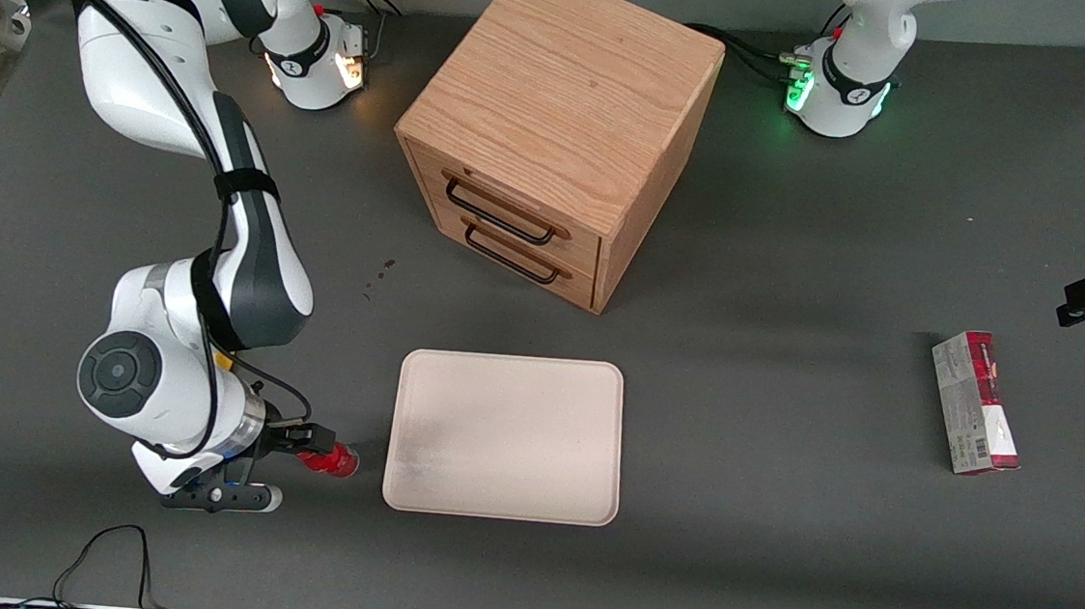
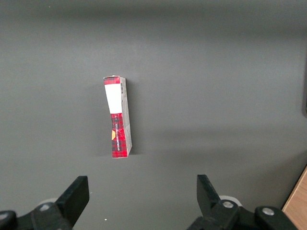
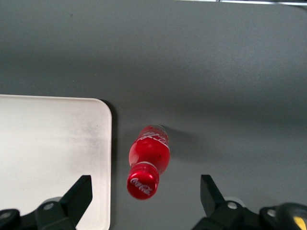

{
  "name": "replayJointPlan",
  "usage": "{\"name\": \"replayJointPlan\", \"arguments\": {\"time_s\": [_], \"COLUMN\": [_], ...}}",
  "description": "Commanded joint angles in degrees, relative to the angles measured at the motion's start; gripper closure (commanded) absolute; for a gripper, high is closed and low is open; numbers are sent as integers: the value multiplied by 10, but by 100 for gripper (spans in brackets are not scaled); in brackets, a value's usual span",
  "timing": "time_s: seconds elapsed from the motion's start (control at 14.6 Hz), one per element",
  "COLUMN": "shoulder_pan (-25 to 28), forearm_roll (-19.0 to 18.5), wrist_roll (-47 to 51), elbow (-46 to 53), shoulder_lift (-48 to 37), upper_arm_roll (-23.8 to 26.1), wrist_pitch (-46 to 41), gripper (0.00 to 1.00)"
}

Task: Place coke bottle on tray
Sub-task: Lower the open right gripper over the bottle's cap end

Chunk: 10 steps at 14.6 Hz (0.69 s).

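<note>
The coke bottle (image 1: pixel 333 462) is small and red with a red cap. It stands upright on the grey table, close beside the tray's short edge toward the working arm's end. The tray (image 1: pixel 505 437) is large, flat and cream-pink with a grey smudge, and lies in front of the drawer cabinet. My right gripper (image 1: pixel 318 450) hangs over the bottle. In the right wrist view the gripper (image 3: pixel 146 186) is open, its fingers (image 3: pixel 80 191) wide apart on either side of the bottle (image 3: pixel 148 158). One finger is over the tray's edge (image 3: pixel 57 143). Nothing is held.
A wooden drawer cabinet (image 1: pixel 556 131) with two black handles stands farther from the front camera than the tray. A red-and-grey carton (image 1: pixel 975 402) lies toward the parked arm's end; it also shows in the left wrist view (image 2: pixel 117 117). A black cable (image 1: pixel 106 556) loops near the table's front edge.
</note>
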Motion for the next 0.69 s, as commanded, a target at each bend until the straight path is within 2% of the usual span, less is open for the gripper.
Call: {"name": "replayJointPlan", "arguments": {"time_s": [0.0,0.48,0.55,0.62], "shoulder_pan": [-2,-2,-2,-2], "forearm_roll": [12,12,12,12], "wrist_roll": [6,6,6,6], "elbow": [23,15,15,15], "shoulder_lift": [22,23,22,22], "upper_arm_roll": [7,6,6,6], "wrist_pitch": [5,3,3,2], "gripper": [0,1,13,33]}}
